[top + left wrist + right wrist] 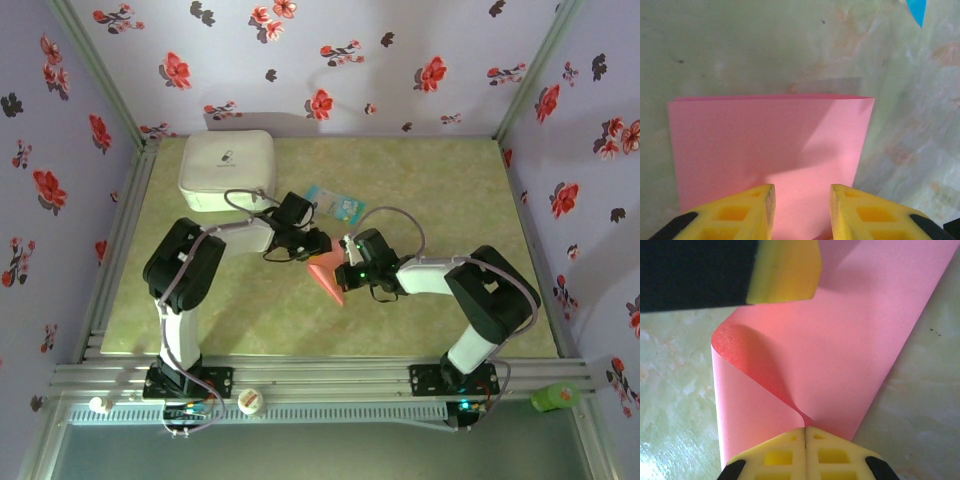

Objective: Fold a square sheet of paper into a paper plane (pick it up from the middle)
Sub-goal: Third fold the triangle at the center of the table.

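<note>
Two grippers meet at the sheet (327, 274), mid-way across the table (450, 190)! The right gripper (805, 434) is clamped tight on a curled-up fold of it, with the loop bulging toward 10 o'clock. The left gripper (801, 210) stands parted, gripping nothing, pink paper flat beneath the gap. The packet (331, 204) is at the sheet's 12 o'clock.

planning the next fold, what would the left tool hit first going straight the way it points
Likely the square sheet of paper, lying right ahead of the left tool; depth is unclear, so it might skim over it.
</note>
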`<action>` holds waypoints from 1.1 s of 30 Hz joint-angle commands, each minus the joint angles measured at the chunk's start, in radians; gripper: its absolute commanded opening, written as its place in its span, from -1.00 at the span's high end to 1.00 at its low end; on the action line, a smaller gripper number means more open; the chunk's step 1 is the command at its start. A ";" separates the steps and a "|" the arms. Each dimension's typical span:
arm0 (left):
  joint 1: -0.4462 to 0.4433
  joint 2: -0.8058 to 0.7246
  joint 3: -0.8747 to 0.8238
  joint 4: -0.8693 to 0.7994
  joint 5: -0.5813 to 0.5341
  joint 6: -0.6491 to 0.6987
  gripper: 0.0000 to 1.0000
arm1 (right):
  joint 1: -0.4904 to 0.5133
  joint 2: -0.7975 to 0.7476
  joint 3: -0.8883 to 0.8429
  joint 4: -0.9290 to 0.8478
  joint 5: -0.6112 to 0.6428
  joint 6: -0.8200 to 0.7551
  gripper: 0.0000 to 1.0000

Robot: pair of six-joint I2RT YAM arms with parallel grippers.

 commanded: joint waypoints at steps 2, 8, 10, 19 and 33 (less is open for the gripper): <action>0.000 -0.120 -0.061 0.011 -0.048 -0.024 0.46 | -0.007 0.029 0.007 -0.024 -0.006 -0.007 0.93; -0.022 -0.240 -0.200 0.154 -0.044 -0.144 0.99 | -0.007 0.029 0.005 -0.023 0.000 0.000 0.93; -0.037 -0.260 -0.225 0.192 -0.038 -0.180 1.00 | -0.007 0.029 0.006 -0.022 0.001 0.002 0.93; -0.117 -0.218 -0.277 0.295 -0.042 -0.290 1.00 | -0.007 0.026 0.002 -0.027 0.006 0.007 0.93; -0.123 -0.176 -0.340 0.349 -0.043 -0.319 1.00 | -0.007 0.025 0.001 -0.029 0.008 0.013 0.93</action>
